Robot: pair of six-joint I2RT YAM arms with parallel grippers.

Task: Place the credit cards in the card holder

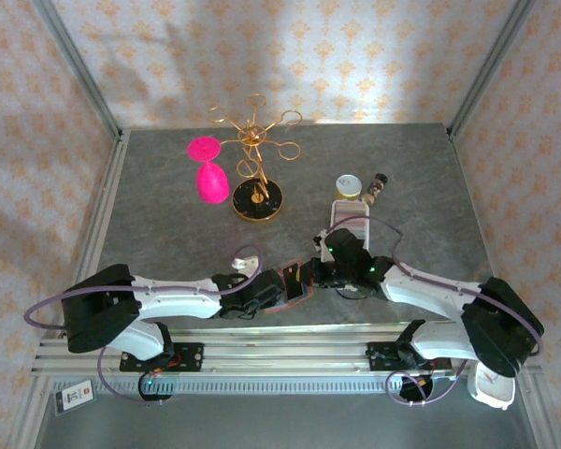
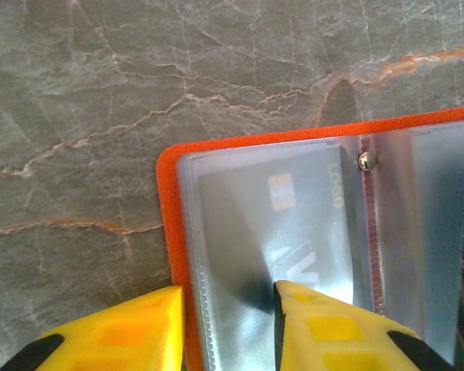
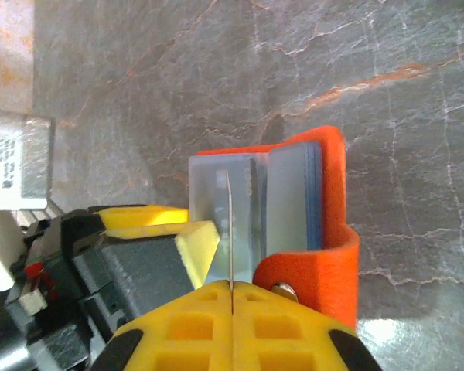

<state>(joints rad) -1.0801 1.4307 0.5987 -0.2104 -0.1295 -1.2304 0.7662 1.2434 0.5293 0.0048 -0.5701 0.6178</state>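
Near the bench's [image 2: 100, 93] front edge, between both arms, the card holder [image 3: 317, 270] lies open. It has an orange-red cover, a rounded corner and clear pockets, one holding a grey card [image 2: 294, 209] with a chip. Straddling its outer edge, the left end effector [image 2: 228, 294] stands partly open. The right end effector [image 3: 232, 290] pinches a dark card upright. Bare bench borders the holder's far and outer edges.

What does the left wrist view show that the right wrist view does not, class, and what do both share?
Left wrist view: a grey card with its chip, lying flat inside a clear pocket. Right wrist view: the right gripper, jaws shut on a thin card seen edge-on, plus a white labelled block. Both: the left gripper, jaws apart, and the orange card holder on the marbled table.
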